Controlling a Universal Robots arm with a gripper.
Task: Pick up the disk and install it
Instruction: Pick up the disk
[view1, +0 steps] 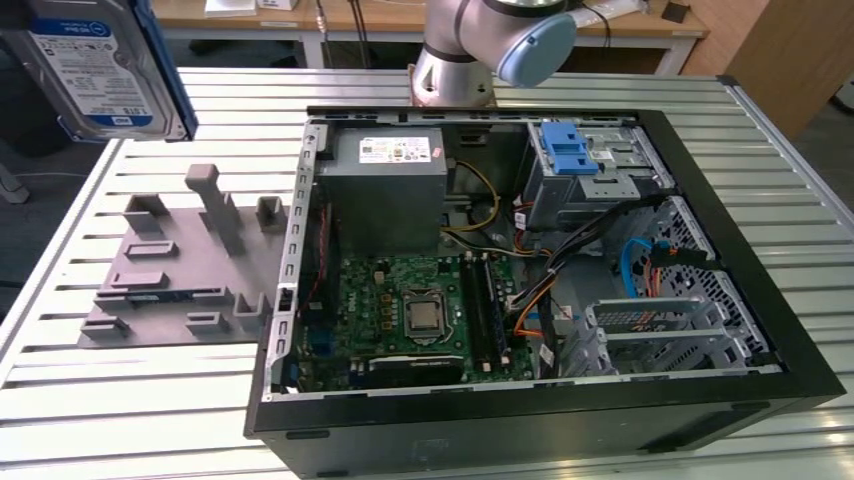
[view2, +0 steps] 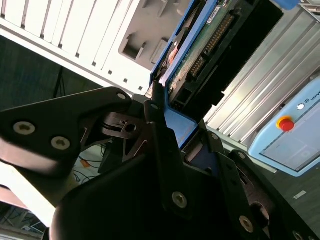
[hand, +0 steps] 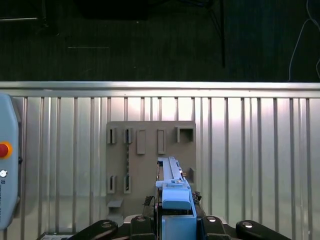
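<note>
Closest to us, the disk (view1: 100, 70) hangs clamped in the gripper (view2: 181, 124), long axis pointing straight out from its fingers, above the grey fixture plate (hand: 142, 172). The open computer case (view1: 534, 415) sits well apart.

I log the disk (view1: 94, 60) as silver, label white and blue, bracket blue; in the second wrist view its board side is green. Gripper (view2: 180, 120) is black. Table (view1: 80, 400) is pale silver, ribbed in parallel stripes. Fixture plate (view1: 174, 270) is plain grey. Computer case (view1: 534, 420) is black, motherboard (view1: 400, 300) green, power supply (view1: 387, 190) grey, drive cage (view1: 627, 160) silver, its latch (view1: 567, 155) blue. Teach pendant (view2: 307, 117) is light blue, its button (view2: 285, 123) red.
</note>
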